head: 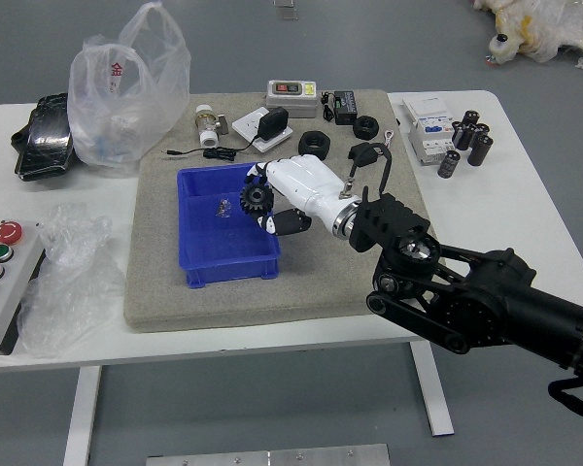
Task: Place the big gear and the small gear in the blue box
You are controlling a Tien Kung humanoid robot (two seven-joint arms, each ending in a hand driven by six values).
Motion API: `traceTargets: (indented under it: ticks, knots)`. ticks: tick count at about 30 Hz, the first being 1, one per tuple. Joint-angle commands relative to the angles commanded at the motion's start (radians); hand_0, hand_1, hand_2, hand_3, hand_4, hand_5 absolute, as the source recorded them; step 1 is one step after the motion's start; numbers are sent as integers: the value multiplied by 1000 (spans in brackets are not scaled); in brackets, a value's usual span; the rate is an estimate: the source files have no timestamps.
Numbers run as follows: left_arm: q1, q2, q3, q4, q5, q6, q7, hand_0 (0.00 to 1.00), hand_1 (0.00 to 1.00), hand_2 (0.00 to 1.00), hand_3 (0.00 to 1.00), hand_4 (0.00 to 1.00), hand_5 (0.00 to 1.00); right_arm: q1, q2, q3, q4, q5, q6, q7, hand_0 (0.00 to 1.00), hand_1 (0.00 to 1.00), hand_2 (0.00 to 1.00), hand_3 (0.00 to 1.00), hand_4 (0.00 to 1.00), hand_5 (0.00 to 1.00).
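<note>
The robot's black-and-white right hand (309, 191) has its fingers closed on a dark, round, toothed gear (257, 198), which I take to be the big one. The gear is over the right-hand part of the rectangular blue plastic box (229, 271), with a small clear object (223, 208) on the box floor. Neither gear is placed: this one needs lowering and releasing, and the small gear, out of sight, probably remains to be fetched.
</note>
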Motion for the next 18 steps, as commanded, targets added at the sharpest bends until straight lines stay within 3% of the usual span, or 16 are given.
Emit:
traceTargets:
  ticks: [2, 3, 8, 9, 14, 15, 18]
  knots:
    - [0, 0, -1, 0, 1, 0, 1, 651, 577, 556, 650, 674, 360, 2, 5, -11, -4, 11, 9, 3, 696, 695, 672, 670, 331, 123]
    - [0, 0, -1, 0, 2, 0, 1, 651, 579, 556, 650, 674, 360, 2, 7, -15, -6, 16, 14, 4, 763, 777, 803, 727, 459, 167]
    - [0, 0, -3, -1, 4, 0, 2, 651, 579, 556, 650, 674, 360, 3, 9, -19, -11, 26, 27, 3, 763, 777, 803, 727, 459, 167]
    - [0, 0, -3, -1, 4, 0, 3, 651, 579, 556, 651, 674, 361, 3, 9, -19, -12, 28, 29, 3, 838, 846, 881, 879, 639, 247]
    - [-1, -1, -3, -1, 5, 0, 3, 651, 579, 556, 651, 674, 361, 2, 9, -15, -13, 30, 34, 0, 838, 846, 881, 879, 639, 247]
    - [-1, -1, -3, -1, 4, 0, 3, 651, 579, 556, 651, 674, 361, 2, 9, -14, -12, 31, 34, 0, 876, 880, 918, 935, 751, 294]
    - [-1, -1, -3, 0, 4, 0, 2, 651, 579, 556, 651, 674, 361, -3, 4, -6, -11, 35, 28, 3, 876, 880, 918, 935, 751, 294]
